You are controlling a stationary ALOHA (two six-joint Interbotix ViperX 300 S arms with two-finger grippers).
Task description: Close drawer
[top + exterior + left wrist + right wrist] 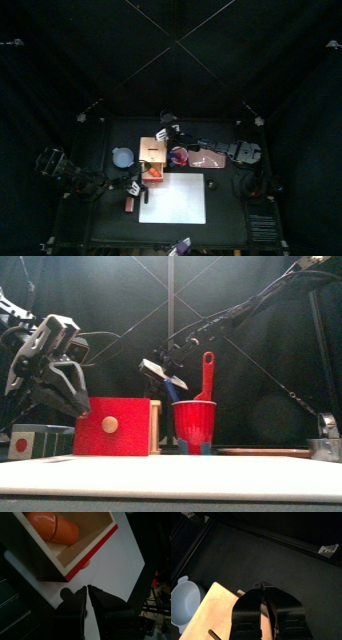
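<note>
The tan wooden box [154, 151] stands at the table's middle left. Its drawer [151, 175] is pulled out toward the front. The red drawer front [111, 426] with a round knob faces the front camera. In the left wrist view the drawer [79, 542] is open with an orange rounded thing [53, 525] inside. My left gripper [87, 588] is shut and empty, just in front of the drawer front, over the white sheet; it also shows in the front view [76, 404]. My right gripper [264, 586] is shut and empty above the box's back edge [221, 612].
A large white sheet [175, 198] lies in front of the box. A pinkish plate [207, 158] is to the box's right, a pale blue bowl [123, 157] to its left. A red cup [194, 426] with a red spatula stands right of the drawer.
</note>
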